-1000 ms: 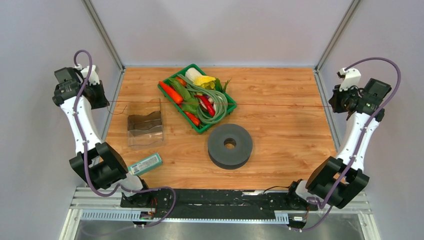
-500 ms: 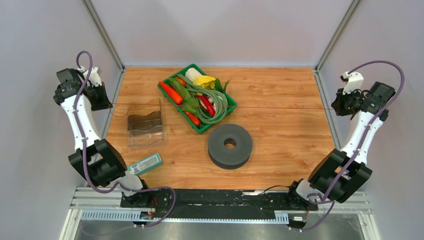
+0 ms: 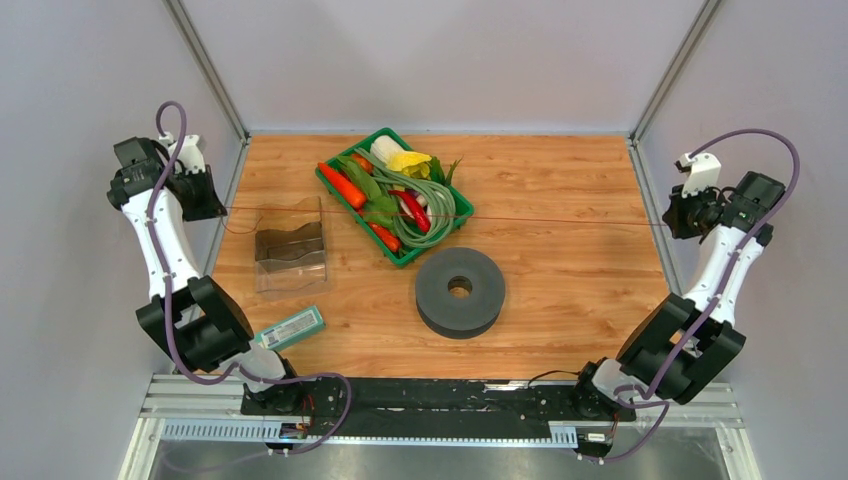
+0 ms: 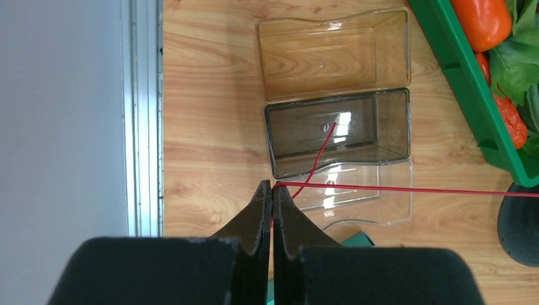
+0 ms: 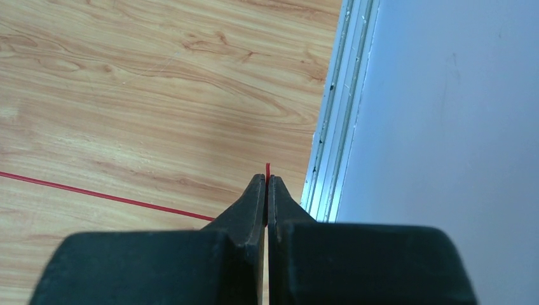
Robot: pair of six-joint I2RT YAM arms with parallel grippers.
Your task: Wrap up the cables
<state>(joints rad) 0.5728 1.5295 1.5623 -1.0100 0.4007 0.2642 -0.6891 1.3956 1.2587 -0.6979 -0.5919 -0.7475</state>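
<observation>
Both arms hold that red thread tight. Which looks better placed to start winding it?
Probably the right gripper: it pinches the red wire at its tip over bare wood, while the left gripper works above a clear box.

Table (image 3: 560,270) wood-grain, smooth; container (image 4: 337,54) clear glossy plastic; ring (image 3: 482,302) matt grey foam-like; basket (image 4: 469,82) green plastic.

Left arm (image 3: 162,240): base at the near edge, elbow folded low on the left, forearm rising toward the far-left corner. Left gripper (image 4: 272,190) sits over the table's left edge, pointing right. Jaws pressed together, pinching a red wire (image 4: 407,189) at the tips.

Right arm (image 3: 722,262): mirrored pose, elbow low on the right, forearm angled up and away. Right gripper (image 5: 267,184) sits over the right edge, pointing left. Jaws closed tight on the wire's other end, with a short stub showing past the tips.

Grippers well apart.
</observation>
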